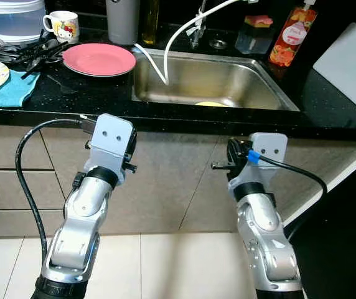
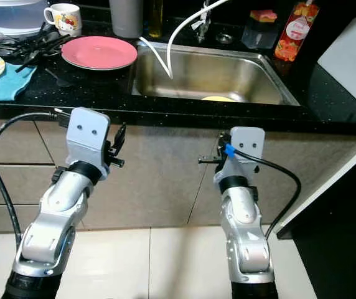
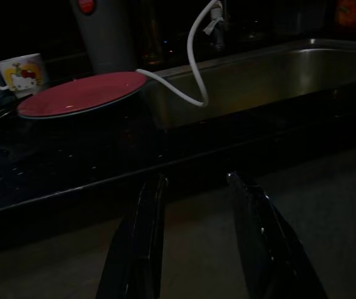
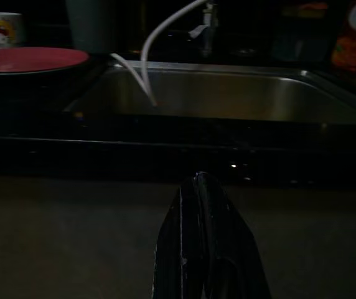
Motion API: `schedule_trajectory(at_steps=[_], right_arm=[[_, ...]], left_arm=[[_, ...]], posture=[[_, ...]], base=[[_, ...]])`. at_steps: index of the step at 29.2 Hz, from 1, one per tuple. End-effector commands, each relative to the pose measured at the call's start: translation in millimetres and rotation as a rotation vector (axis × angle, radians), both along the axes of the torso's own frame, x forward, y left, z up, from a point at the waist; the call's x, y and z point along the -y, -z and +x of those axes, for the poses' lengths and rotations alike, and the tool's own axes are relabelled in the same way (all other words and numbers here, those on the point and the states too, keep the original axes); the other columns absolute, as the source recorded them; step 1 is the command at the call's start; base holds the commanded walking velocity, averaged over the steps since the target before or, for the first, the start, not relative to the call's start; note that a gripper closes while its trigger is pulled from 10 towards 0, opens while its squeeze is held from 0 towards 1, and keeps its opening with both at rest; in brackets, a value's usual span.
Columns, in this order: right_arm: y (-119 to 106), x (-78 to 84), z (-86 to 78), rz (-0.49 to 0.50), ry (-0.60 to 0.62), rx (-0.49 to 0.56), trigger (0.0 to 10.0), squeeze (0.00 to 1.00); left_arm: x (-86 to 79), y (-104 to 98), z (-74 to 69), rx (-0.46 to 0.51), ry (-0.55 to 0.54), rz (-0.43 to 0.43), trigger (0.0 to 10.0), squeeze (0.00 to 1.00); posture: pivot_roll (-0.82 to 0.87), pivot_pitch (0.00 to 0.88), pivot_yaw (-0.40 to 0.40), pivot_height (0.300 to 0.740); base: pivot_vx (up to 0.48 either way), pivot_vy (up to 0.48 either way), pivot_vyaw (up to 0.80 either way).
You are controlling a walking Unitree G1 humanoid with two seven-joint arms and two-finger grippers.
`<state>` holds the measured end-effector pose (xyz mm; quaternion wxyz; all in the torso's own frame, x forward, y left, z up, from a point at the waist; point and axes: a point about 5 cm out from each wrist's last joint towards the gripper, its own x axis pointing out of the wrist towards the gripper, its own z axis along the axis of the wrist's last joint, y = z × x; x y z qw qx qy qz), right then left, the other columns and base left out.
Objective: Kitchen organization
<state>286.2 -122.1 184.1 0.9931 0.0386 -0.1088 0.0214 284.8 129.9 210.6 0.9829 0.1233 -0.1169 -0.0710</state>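
Left gripper (image 3: 193, 243) is held spread and empty below the counter's front edge (image 1: 165, 119); right gripper (image 4: 206, 237) is pressed together, empty. Pink plate (image 1: 99, 59) is set beside the sink's (image 1: 252, 75) left rim.

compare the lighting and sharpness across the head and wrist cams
Eye views: bright and sharp, with glare on the steel sink. Left wrist view: dim, though the pink plate still reads. Right wrist view: darkest, with the counter front nearly black.

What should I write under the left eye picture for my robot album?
Two robot arms raised before a black counter, left gripper and right gripper empty, facing a pink plate beside the steel sink.
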Motion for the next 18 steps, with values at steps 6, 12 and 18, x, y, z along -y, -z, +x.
schedule_trajectory(at_steps=[6,12,18], right_arm=[[-2.3,3.0,-0.4,-0.001,0.01,0.009,10.0,0.0],[-8.4,2.8,0.3,-0.007,0.011,0.037,10.0,0.0],[-24.0,2.8,-1.2,-0.039,0.022,0.122,10.0,0.0]], left_arm=[[2.4,-1.3,0.0,0.0,0.004,-0.007,10.0,0.0],[1.3,-3.8,1.1,0.01,-0.004,-0.009,10.0,0.0],[-0.8,-19.1,1.9,0.11,-0.015,0.037,10.0,0.0]], posture=[[0.17,0.049,-0.103,0.74],[0.17,0.046,-0.102,0.74],[0.17,0.043,-0.105,0.74]], base=[[0.0,0.0,0.0],[0.0,0.0,0.0],[0.0,0.0,0.0]])
